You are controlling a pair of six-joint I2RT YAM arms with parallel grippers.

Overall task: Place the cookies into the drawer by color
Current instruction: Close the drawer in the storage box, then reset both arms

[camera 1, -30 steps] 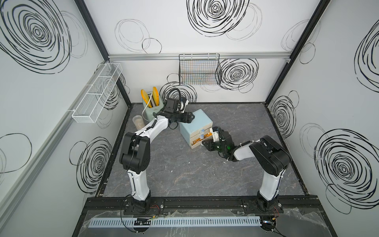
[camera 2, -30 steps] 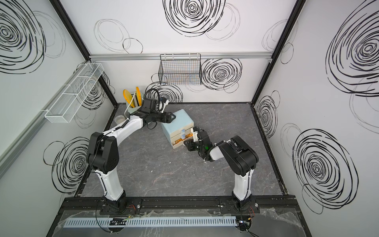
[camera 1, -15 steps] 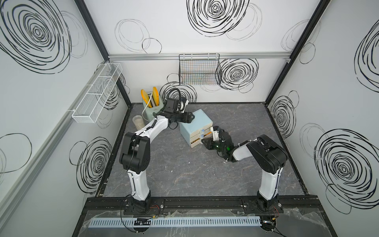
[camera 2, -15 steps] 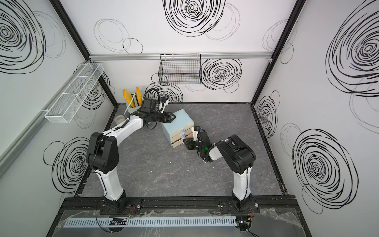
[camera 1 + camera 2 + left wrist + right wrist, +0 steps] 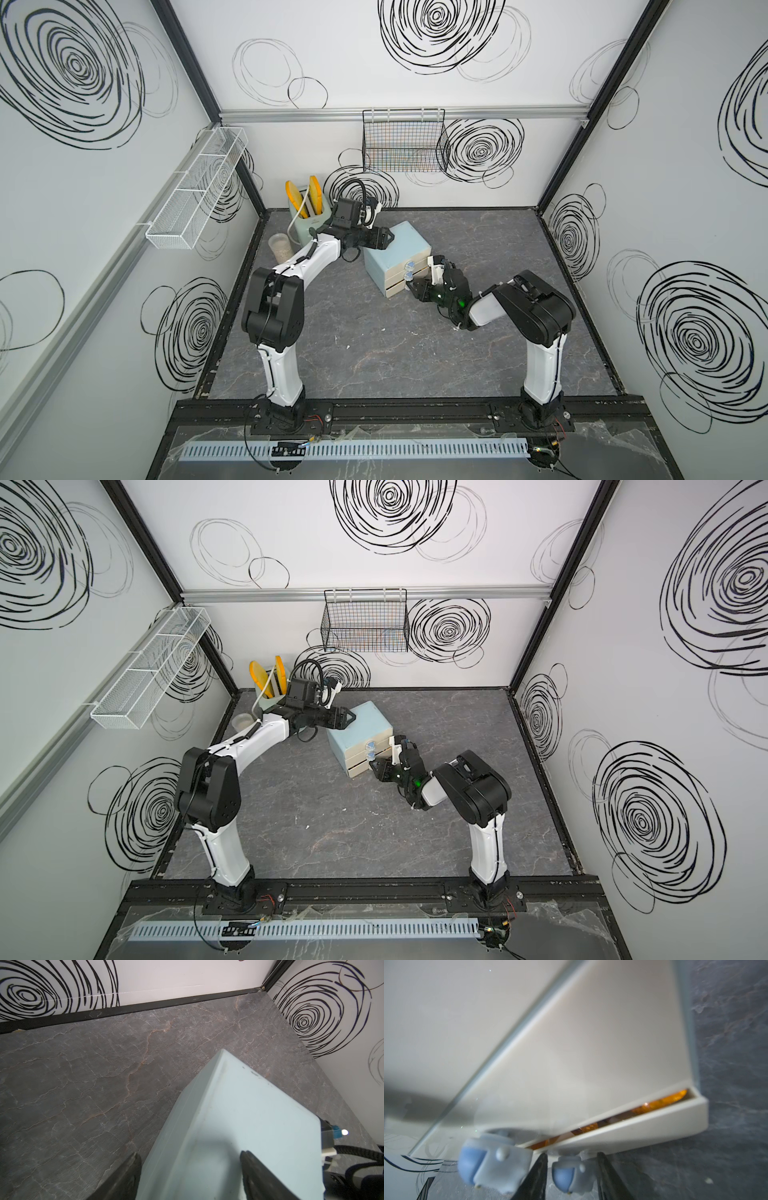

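Closing step, task near end by look. Drawer [image 5: 395, 255] chest mid-counter [image 5: 374, 353]: three fronts, lowest slightly ajar. Orange cookies [image 5: 658, 1102] glint in gap, count unclear; none seen loose. Right gripper [image 5: 572, 1155] released, jaws loosely astride lowest knob [image 5: 566, 1176]. Two upper knobs [image 5: 409, 264] show in both top views. Left gripper [image 5: 384, 240] part shut astride chest's top edge, seemingly steadying it. Next: nudge front flush, then withdraw.

drawer [image 5: 399, 245]: pale blue, cream fronts | cookies [image 5: 662, 1101]: seemingly orange, blurred | table [image 5: 374, 353]: grey, veined | walls [image 5: 415, 95]: black swirls
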